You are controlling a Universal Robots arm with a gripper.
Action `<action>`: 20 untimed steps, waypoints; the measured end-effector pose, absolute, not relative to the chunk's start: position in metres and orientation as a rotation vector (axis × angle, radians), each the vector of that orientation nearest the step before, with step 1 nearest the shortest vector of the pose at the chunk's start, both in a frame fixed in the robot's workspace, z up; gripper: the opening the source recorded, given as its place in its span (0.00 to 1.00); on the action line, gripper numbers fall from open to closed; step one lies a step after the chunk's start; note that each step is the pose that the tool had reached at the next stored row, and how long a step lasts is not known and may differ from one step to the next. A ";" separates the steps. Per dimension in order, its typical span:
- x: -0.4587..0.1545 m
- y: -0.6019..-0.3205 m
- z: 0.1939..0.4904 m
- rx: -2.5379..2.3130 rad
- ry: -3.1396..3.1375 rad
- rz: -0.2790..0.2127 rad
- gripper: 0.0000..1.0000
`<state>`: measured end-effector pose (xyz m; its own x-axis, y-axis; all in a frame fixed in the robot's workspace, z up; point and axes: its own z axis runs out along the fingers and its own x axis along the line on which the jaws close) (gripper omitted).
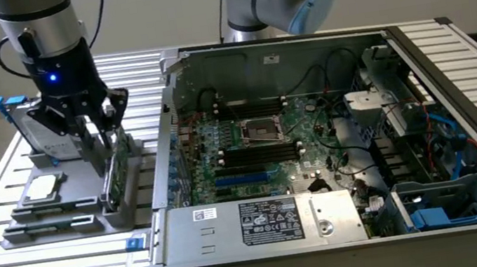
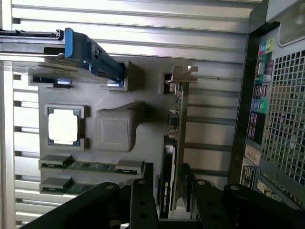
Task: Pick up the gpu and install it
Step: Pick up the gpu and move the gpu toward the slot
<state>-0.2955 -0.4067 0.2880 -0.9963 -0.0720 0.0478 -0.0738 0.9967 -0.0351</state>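
The gpu (image 1: 114, 170) stands on edge in a slot of the grey holder tray (image 1: 78, 196), on the exterior view's left. In the wrist view the gpu (image 2: 174, 138) runs lengthwise with its black cover on one face, its green board on the other and its silver bracket (image 2: 183, 74) at the far end. My gripper (image 1: 97, 137) is lowered over the card's near end. Its two black fingers (image 2: 143, 200) straddle the card with a narrow gap on each side, so the gripper (image 2: 167, 191) is open.
The tray also holds a blue-framed silver hard drive (image 2: 81, 47), a square silver chip (image 2: 63, 126) and two memory sticks (image 2: 90, 166). The open computer case (image 1: 315, 136) with its motherboard lies on the exterior view's right, and its rear panel (image 2: 276, 95) is close beside the tray.
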 end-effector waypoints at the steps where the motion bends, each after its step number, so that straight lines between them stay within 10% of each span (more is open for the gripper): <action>1: -0.295 -0.407 0.286 0.116 -3.092 0.058 0.36; 20: -0.294 -0.409 0.255 0.128 -3.108 0.062 0.36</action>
